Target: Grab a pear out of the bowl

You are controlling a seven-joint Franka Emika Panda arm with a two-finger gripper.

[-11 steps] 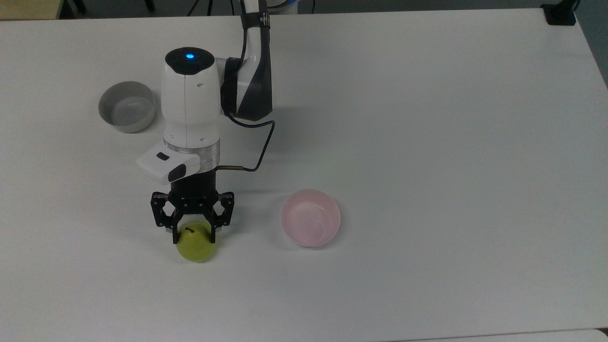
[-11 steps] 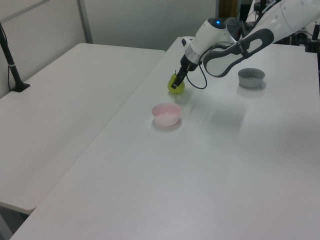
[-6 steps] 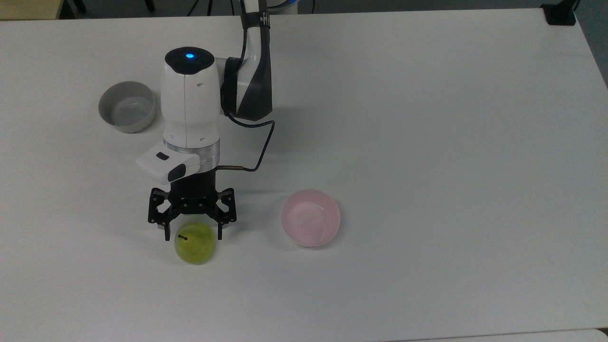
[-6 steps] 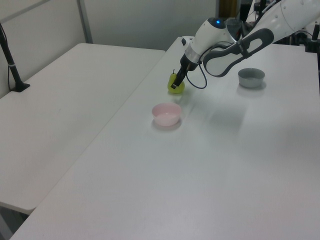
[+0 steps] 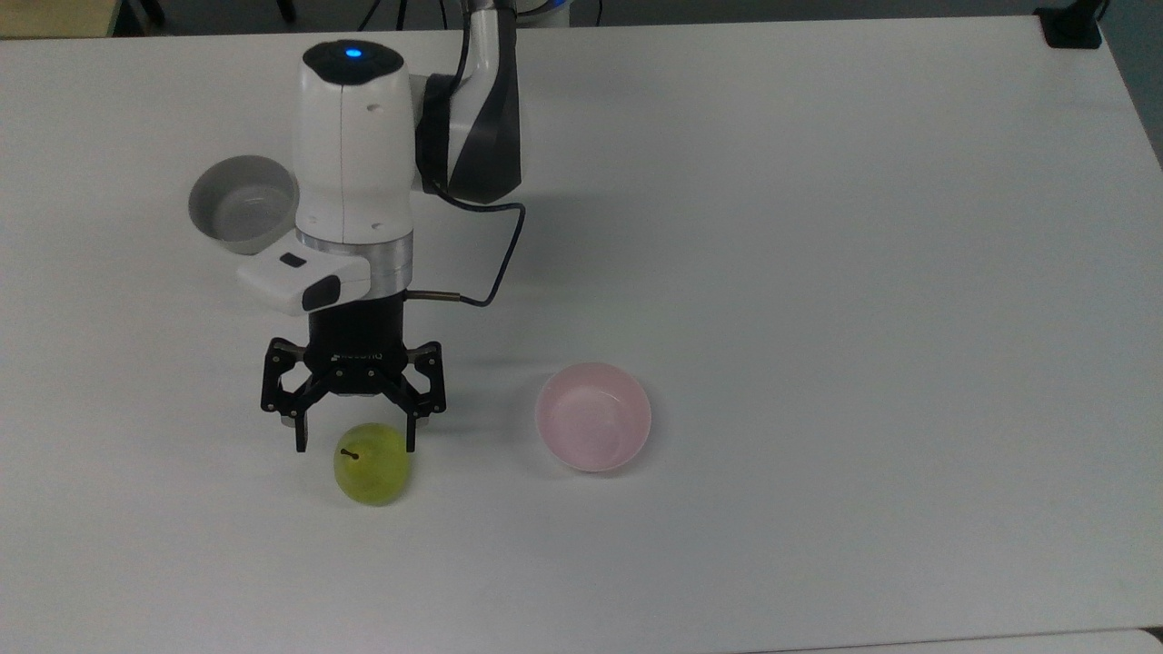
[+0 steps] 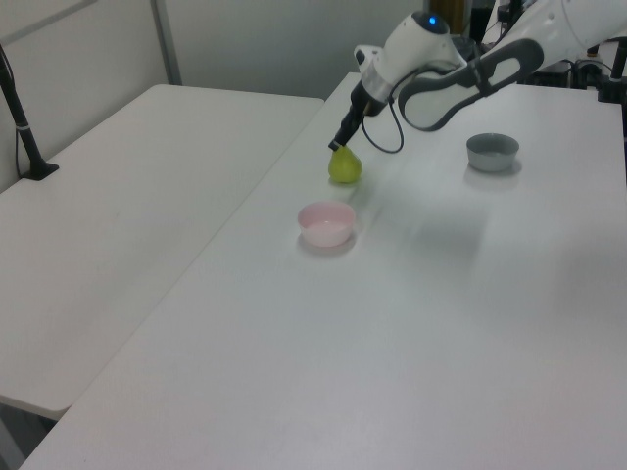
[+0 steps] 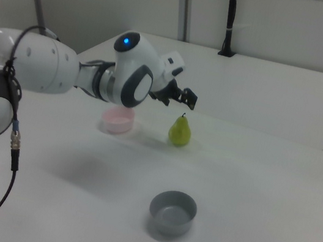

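So the pear (image 5: 371, 474) sits upright on the counter (image 5: 818, 227), well apart from the pink bowl (image 5: 593, 429) (which looks empty), with the gripper (image 5: 353, 443) hanging wide open just above it, holding nothing, probably because it's been set down.

White arm (image 5: 350, 154), blue light, black cable, black gripper (image 5: 352, 434).

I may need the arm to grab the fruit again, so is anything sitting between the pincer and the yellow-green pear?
Nothing visible does. The open pincer hangs just above the yellow-green pear, which stands upright on the bare white table. The pale pink bowl sits off to the top view's right, the grey bowl farther back.
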